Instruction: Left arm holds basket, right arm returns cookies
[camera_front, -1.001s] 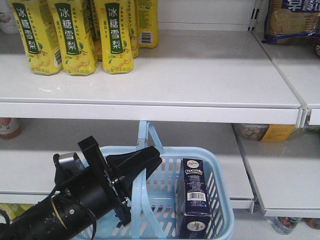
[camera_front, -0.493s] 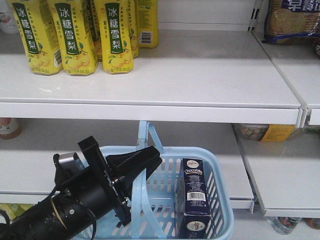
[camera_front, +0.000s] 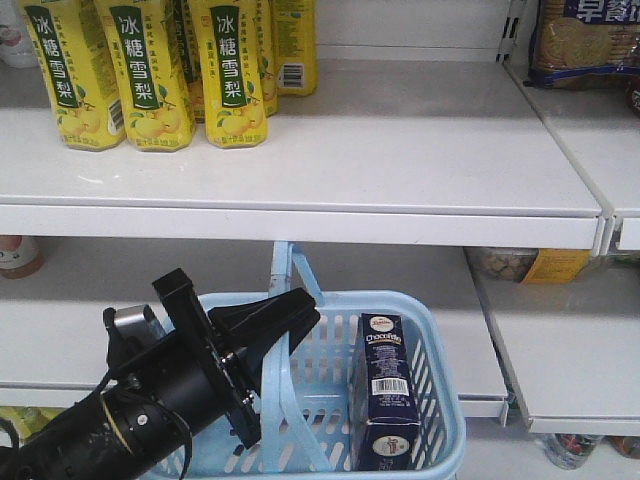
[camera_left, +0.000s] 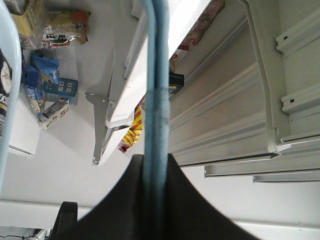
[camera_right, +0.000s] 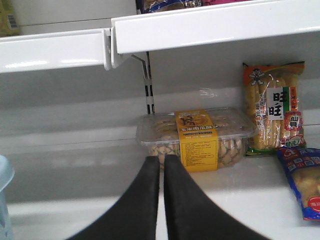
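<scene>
The left end effector is clamped on the raised handle of the basket. The cookies are lying in the basket's right part, long axis running front to back. The right end effector is closed on nothing, pointed at a shelf.

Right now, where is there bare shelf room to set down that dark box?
The upper shelf is bare from the yellow drink cartons rightward to its end. The lower right shelf is bare in front of the clear cookie tub. Crowded: snack bags right of that tub.
</scene>
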